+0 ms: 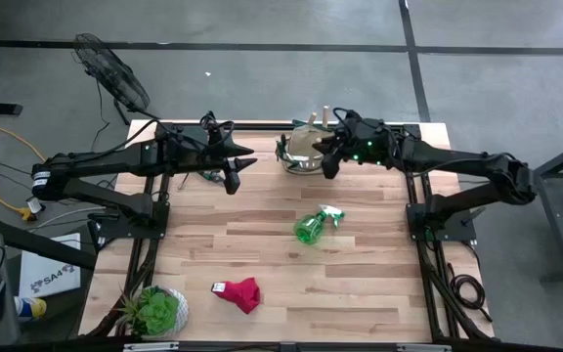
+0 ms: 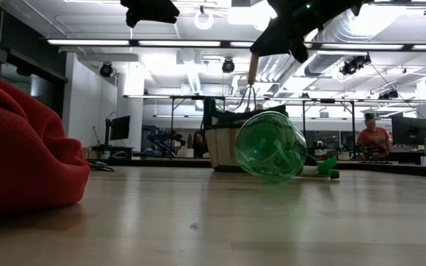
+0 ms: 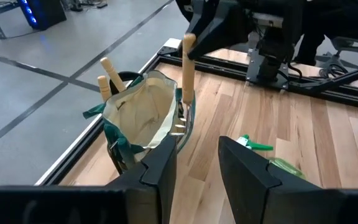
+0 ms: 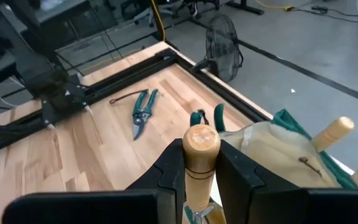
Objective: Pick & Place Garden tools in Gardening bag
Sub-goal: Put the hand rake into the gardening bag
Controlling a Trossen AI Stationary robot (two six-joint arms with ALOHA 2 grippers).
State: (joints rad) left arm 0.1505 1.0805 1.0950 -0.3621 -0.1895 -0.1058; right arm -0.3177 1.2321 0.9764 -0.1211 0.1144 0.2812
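Observation:
The tan gardening bag point(image 1: 304, 154) with green trim stands at the table's far middle, and two wooden handles point(image 3: 107, 78) stick up out of it. My right gripper point(image 4: 201, 162) is over the bag's right side, shut on a wooden-handled fork point(image 2: 250, 81). My left gripper point(image 3: 197, 165) hangs open and empty to the left of the bag. The green spray bottle point(image 1: 313, 225) lies on its side at mid table. The red glove point(image 1: 239, 293) lies near the front. The pruning shears point(image 4: 143, 112) lie flat near the left arm. My right gripper pinches the fork's wooden handle near its top end point(image 4: 201, 140) between its two fingers. It comes slanting down from the table's right, with the fingers across the handle. The fork hangs upright with its tines point(image 2: 248, 96) down, at the bag's rim.
A green potted plant point(image 1: 156, 311) stands at the near left corner. A floor fan point(image 1: 115, 73) stands beyond the far left corner. Bare wood lies between the bottle and the glove.

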